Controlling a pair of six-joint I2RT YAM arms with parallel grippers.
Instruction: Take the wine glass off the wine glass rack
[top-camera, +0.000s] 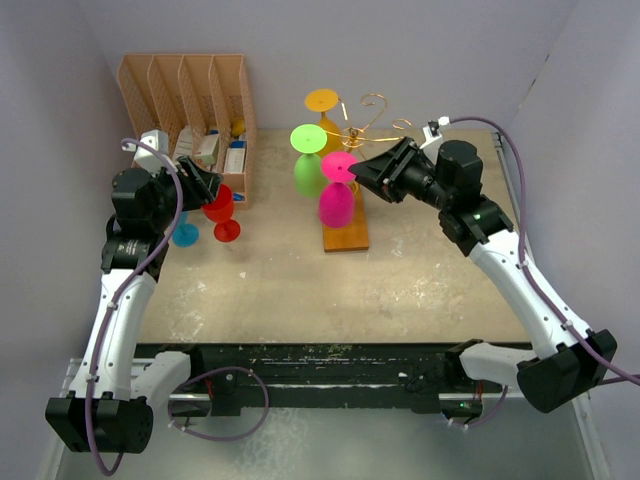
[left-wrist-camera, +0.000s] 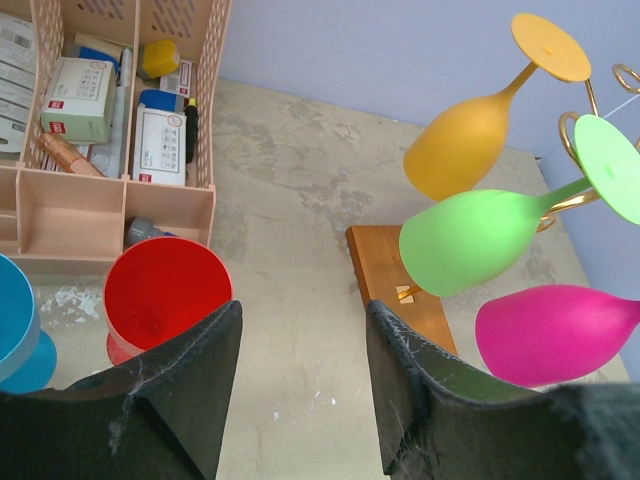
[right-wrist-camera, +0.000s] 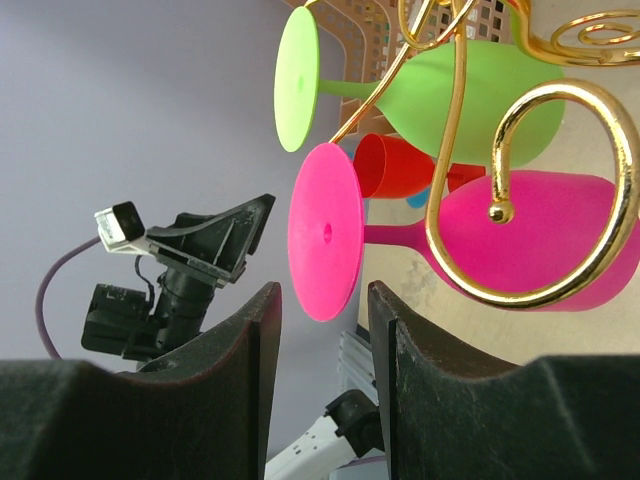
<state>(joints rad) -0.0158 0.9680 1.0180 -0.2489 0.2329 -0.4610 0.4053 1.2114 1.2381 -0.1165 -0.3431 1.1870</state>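
The wine glass rack (top-camera: 368, 122) is gold wire on a wooden base (top-camera: 346, 236). Three glasses hang upside down from it: orange (left-wrist-camera: 463, 146), green (left-wrist-camera: 478, 240) and pink (top-camera: 336, 206). My right gripper (top-camera: 356, 172) is open at the pink glass's round foot (right-wrist-camera: 325, 230). The foot's lower edge stands just ahead of the gap between the fingers (right-wrist-camera: 238, 345), touching neither. A gold scroll (right-wrist-camera: 545, 190) curls around the pink stem. My left gripper (left-wrist-camera: 300, 320) is open and empty, hovering over the table next to a red glass (left-wrist-camera: 165, 290).
A peach slotted organizer (top-camera: 185, 100) with boxes stands at the back left. The red glass (top-camera: 220, 208) and a blue glass (top-camera: 184, 235) stand upright in front of it, beside the left gripper. Walls close in behind and on both sides.
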